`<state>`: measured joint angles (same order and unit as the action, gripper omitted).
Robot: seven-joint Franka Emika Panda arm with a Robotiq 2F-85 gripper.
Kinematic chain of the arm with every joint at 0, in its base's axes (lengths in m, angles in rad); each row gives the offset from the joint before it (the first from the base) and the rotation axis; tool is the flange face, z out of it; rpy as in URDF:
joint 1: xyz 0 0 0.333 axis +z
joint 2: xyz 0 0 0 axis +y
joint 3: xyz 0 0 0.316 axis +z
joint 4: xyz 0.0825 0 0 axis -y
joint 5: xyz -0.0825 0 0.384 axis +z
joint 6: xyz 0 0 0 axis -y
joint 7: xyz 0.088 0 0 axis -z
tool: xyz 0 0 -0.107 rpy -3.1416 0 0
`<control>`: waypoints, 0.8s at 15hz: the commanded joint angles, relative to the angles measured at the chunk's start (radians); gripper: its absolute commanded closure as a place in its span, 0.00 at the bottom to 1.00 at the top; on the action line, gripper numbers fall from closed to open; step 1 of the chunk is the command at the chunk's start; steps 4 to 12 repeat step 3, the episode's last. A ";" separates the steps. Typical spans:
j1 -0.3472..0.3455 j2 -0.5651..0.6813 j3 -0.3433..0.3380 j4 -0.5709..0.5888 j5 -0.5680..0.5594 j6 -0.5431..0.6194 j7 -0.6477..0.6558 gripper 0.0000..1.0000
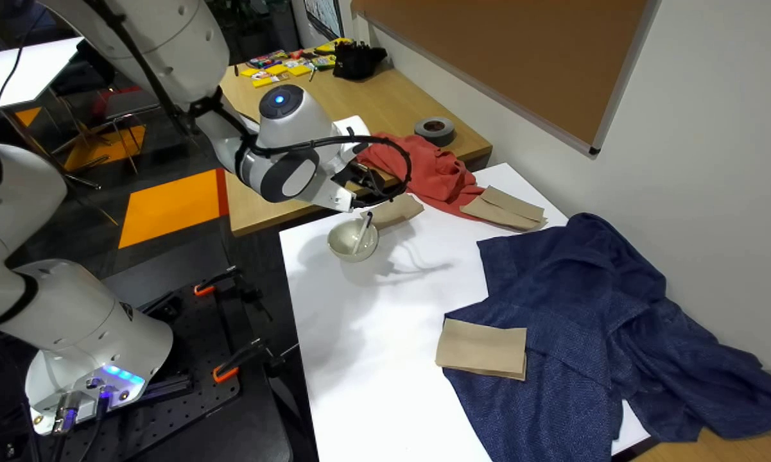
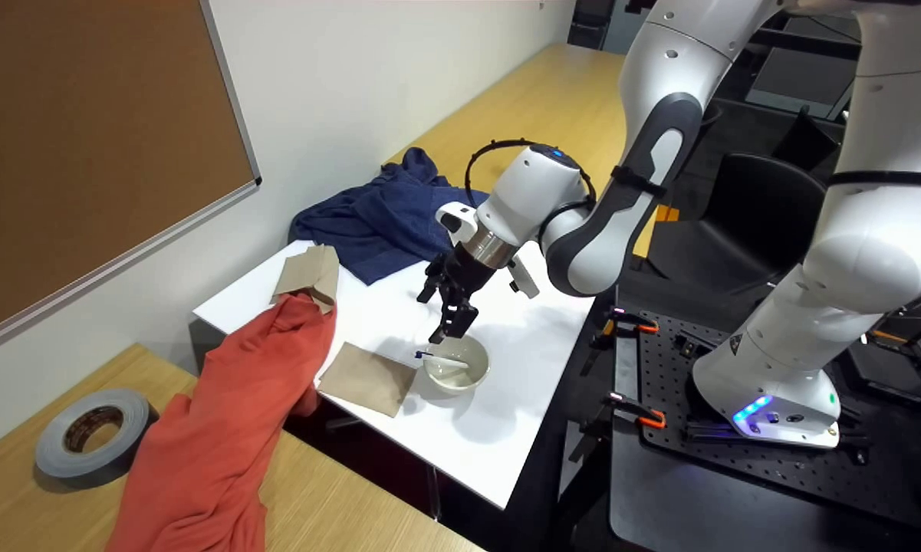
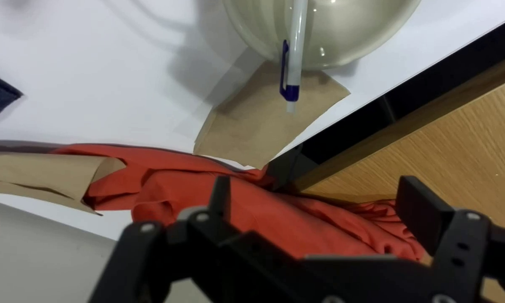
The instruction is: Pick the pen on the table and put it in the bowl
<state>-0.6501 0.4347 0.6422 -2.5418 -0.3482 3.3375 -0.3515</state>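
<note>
The pen [image 3: 297, 54] leans in the bowl [image 2: 475, 353], one end down inside and the dark-blue clip end poking out past the rim; I'd say it's simply too long to lie flat, so the rim props it aslant. The bowl sits on the white table [image 1: 385, 385] beside a piece of brown paper [image 2: 368, 379]. Nearby hangs the pincer [image 3: 314, 189], its fingers well apart with nothing between them, so the job looks done to me. There's what looks like print inside the tape roll [image 2: 52, 448], but I can't make out a word.

The pen [image 2: 446, 360] leans in the bowl [image 2: 466, 382] near the tool [image 2: 432, 315].
</note>
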 commanded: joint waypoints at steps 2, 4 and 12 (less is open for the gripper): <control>-0.023 -0.007 0.018 -0.007 -0.001 0.001 0.000 0.00; -0.027 -0.008 0.020 -0.009 -0.001 0.001 0.000 0.00; -0.027 -0.008 0.020 -0.009 -0.001 0.001 0.000 0.00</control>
